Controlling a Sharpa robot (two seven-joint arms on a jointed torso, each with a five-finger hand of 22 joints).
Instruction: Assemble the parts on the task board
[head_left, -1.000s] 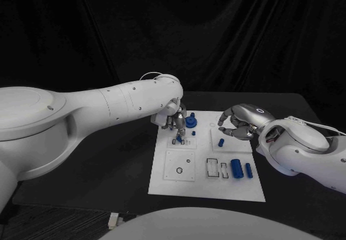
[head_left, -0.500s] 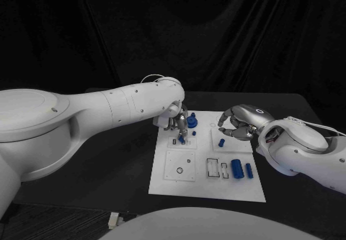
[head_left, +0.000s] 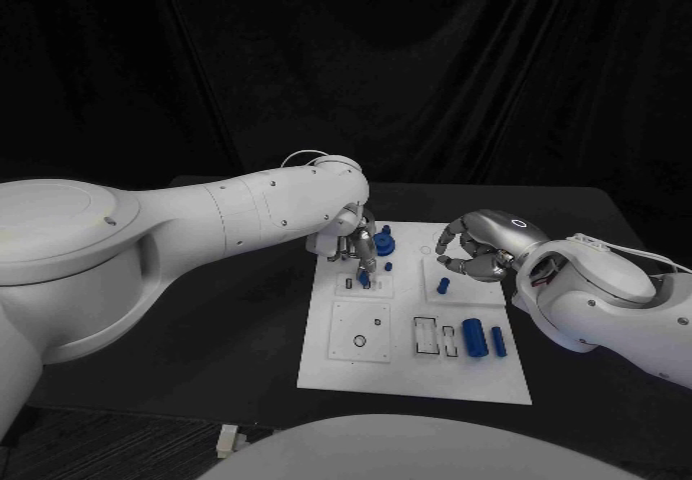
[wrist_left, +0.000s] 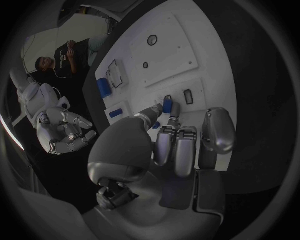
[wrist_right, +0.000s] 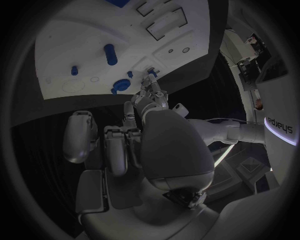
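At frame centre, our left hand (head_left: 355, 246) pinches a small blue part (wrist_left: 167, 103) over a slot on the task board (head_left: 411, 375) — a tilted part could jam. Our right hand (head_left: 476, 250), centre right, hovers curled, holding nothing.

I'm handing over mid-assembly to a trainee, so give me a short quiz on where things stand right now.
1. True or false: the right hand holds the thick blue plastic cylinder lying on the white plastic task board.
2. Which hand's fingertips pinch the small blue plastic peg? A) left hand B) right hand C) neither
3. Fill in: the tall blue knobbed part stands at the board's ___ end, seen from the robot (near/far).

Key: 1 false, it lies untouched at the near end; 2 A; 3 far.
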